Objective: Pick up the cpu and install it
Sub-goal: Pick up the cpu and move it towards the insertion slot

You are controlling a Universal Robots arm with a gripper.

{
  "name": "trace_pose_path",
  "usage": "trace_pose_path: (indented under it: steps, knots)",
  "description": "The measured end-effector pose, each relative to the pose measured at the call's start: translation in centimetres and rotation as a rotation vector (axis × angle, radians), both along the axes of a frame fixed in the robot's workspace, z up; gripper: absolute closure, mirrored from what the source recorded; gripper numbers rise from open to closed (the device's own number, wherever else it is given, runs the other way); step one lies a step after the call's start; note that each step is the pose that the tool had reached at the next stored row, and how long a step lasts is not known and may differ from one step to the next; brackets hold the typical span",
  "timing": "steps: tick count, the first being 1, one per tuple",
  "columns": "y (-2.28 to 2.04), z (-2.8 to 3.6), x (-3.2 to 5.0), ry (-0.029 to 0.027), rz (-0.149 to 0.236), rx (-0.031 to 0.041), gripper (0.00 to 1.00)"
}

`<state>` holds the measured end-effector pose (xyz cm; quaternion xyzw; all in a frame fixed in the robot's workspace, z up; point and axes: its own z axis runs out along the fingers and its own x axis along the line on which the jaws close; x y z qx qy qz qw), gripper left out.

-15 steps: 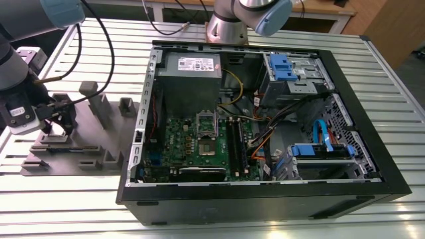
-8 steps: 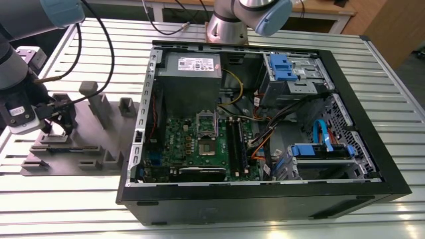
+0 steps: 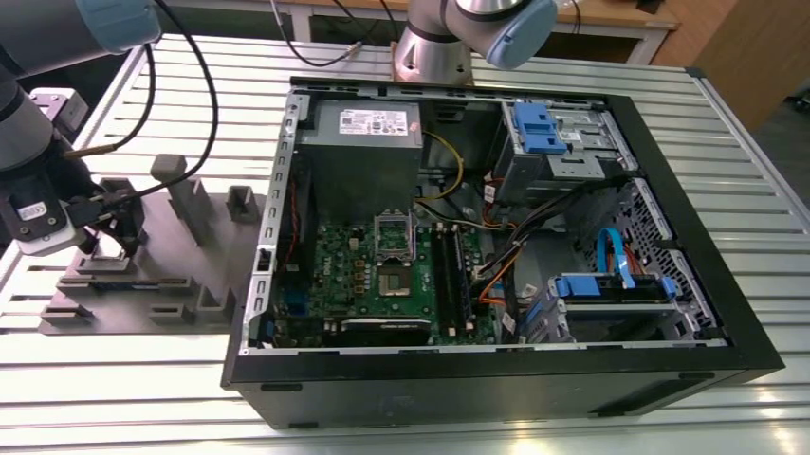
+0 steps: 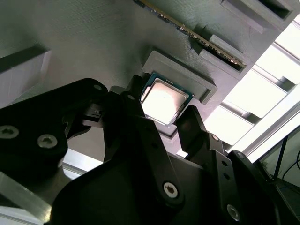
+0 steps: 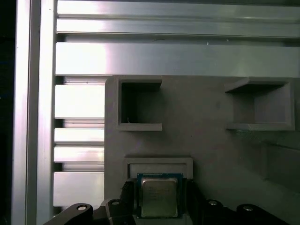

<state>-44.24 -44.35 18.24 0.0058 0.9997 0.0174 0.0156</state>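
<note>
Black fingers [image 4: 140, 136] of the gripper [image 4: 161, 107] are on either side of the cpu [image 4: 165, 101], not yet pressed against its edges. Between the fingertips, the cpu [image 5: 159, 197] lies flat, silver top up, on the grey fixture [image 5: 201, 136]. Just beyond the fingertips a raised nest wall [image 5: 158, 163] borders the chip. Well apart from the fingers, the open computer case [image 3: 506, 379] lies on the slatted table [image 3: 127, 398]

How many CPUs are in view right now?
1. The cpu lies flat in a pocket of the grey fixture, beside the open computer case. Others may be hidden inside the case.
</note>
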Motion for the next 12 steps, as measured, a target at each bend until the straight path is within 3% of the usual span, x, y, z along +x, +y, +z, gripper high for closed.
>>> trace_pose_path:
  steps: [12]
  knots:
    - [0.01,-0.02,-0.04,-0.0003,0.000,0.0002,0.44]
